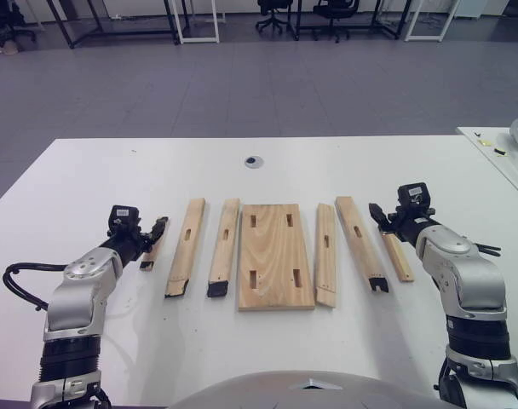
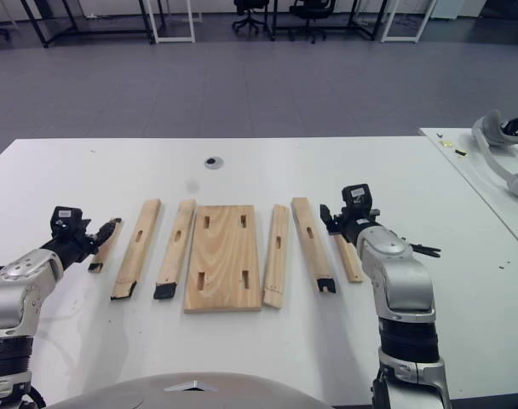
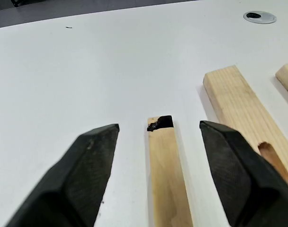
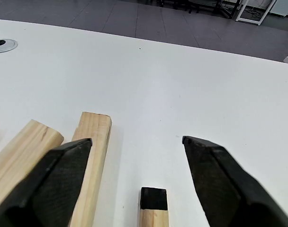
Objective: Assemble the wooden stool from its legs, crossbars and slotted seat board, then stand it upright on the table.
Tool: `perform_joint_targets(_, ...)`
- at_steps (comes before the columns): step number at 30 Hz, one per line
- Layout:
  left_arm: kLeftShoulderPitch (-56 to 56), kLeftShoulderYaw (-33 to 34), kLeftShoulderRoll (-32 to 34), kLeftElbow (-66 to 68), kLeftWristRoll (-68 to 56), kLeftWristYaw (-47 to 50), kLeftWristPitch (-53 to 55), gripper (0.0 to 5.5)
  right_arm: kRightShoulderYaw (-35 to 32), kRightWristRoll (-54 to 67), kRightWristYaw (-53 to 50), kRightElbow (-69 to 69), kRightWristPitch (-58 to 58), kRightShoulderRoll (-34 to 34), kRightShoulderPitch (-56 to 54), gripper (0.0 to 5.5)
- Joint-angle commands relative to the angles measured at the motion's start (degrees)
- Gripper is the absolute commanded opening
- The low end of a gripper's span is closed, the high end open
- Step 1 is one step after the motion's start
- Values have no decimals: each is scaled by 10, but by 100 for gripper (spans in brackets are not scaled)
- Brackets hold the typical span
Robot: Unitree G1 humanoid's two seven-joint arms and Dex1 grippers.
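The slotted seat board (image 1: 276,256) lies flat in the middle of the white table (image 1: 259,183). Two legs (image 1: 186,245) (image 1: 225,247) lie to its left and two legs (image 1: 326,253) (image 1: 359,241) to its right, all flat. At each outer side lies a thin crossbar with a black end, the left crossbar (image 1: 152,245) (image 3: 166,179) and the right crossbar (image 1: 398,256) (image 4: 152,209). My left gripper (image 1: 152,233) (image 3: 159,126) is open, low over the left crossbar, a finger on each side. My right gripper (image 1: 383,221) (image 4: 137,140) is open over the far end of the right crossbar; the nearest leg (image 4: 91,156) runs under one finger.
A round cable grommet (image 1: 254,161) sits in the table behind the parts. A second table on the right carries a white headset (image 2: 506,145). A black cable (image 1: 20,277) loops beside my left arm. Bare tabletop lies ahead of and in front of the parts.
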Motion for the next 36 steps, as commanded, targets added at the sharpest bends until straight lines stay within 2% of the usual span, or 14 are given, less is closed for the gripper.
perform_joint_targets(1,9,-13,13,19,15,-7,1,312,-3,-4,-4,3,-4,1,-9,359)
perform_joint_targets(9,29,-33,22,48,26,-23,10,312,-4,-4,-11,3,-10,6,-9,359)
perform_joint_targets(19,50,-55,53,94,51,-55,-38,135,-6,-1,-19,-5,-15,15,-4,356)
perform_joint_targets(23,45,-60,55,132,68,-46,-66,130,-3,-2,-19,0,-20,17,-11,356)
perform_joint_targets(26,4,-52,55,140,80,-28,-127,130,-12,12,-16,-2,-24,31,-24,356)
perform_joint_targets(29,-67,-35,33,130,74,-1,-193,130,-49,89,-4,-17,17,85,-48,356)
perform_joint_targets(32,-116,-63,-10,83,60,-11,-265,130,-99,199,-10,-24,55,158,-101,356)
perform_joint_targets(36,-145,-112,-57,13,11,-66,-271,130,-156,321,-44,-15,91,222,-171,356)
